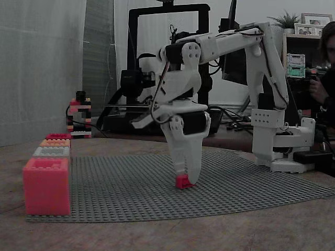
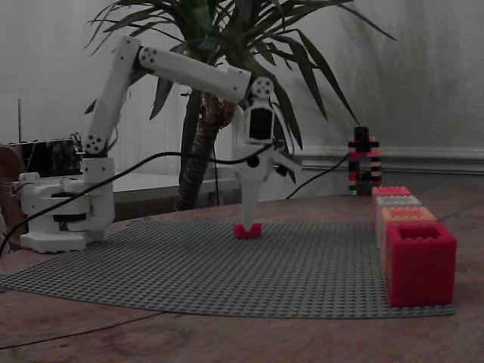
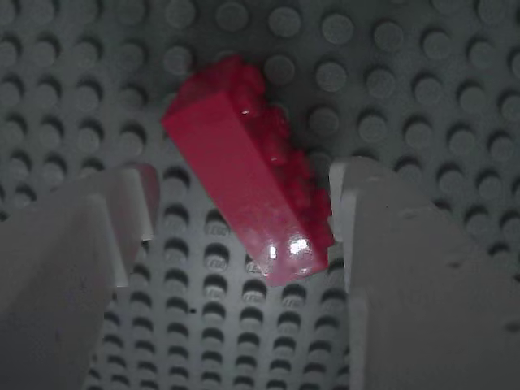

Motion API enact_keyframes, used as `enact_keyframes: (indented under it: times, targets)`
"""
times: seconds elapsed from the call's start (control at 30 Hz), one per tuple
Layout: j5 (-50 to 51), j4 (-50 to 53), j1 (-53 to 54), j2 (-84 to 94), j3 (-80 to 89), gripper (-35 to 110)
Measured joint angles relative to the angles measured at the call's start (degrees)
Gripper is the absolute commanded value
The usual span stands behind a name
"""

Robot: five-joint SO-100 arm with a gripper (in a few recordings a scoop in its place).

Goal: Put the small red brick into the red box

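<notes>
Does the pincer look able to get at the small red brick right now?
Probably yes. In the wrist view the open pincer straddles the small red brick on the grey baseplate, with nothing between them. The brick lies askew, close to the picture-right finger, so closing may twist it.

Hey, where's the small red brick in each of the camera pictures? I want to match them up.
In a fixed view: the small red brick sits low, just right of centre, at the pincer tips.
In a fixed view: it is at centre, under the pincer tips.
Wrist view: it lies slantwise mid-frame between the open fingers.
Shared landmark: the grey studded baseplate beneath it.
</notes>
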Motion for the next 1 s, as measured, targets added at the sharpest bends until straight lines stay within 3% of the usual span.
enact_keyframes:
  times: [0.17,0.37,0.73,1.0]
  targets:
    - [0.0,-1.0,0.0,-0.1,-0.9,16]
    - [1.6,-1.0,0.0,-0.1,-1.1,4]
    - [3.7,-1.0,0.0,-1.0,-2.0,0]
    - [16.1,-6.3,0.0,-1.0,-7.7,0]
